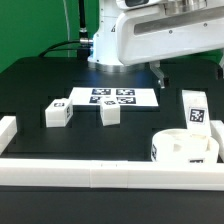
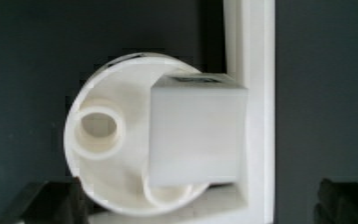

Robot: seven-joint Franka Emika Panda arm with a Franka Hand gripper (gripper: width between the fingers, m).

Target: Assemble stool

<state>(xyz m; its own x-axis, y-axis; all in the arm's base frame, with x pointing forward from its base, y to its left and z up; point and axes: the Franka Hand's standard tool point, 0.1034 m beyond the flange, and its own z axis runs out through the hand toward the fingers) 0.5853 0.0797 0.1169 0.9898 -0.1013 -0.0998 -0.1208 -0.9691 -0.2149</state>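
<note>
White rail [image 1: 100, 172], seat [image 1: 180, 148] on black table [image 1: 40, 85]; green backdrop [image 1: 30, 25] behind.

Arm's glossy white moulded plastic casing [image 1: 150, 35]: big rounded shells, smooth, w/ grey shading on undersides. At the casing's end on the exterior view's left sits a shiny silver metal ring [image 1: 97, 47]. Next to it runs a thin black cable [image 1: 72, 25], curved. Below the white shell is a slim dark strip [image 1: 158, 70], too small to ID. Wrist view: two matte black blocky fingertips [image 2: 44, 200], blurred, edges soft; detail on them not readable.
</note>
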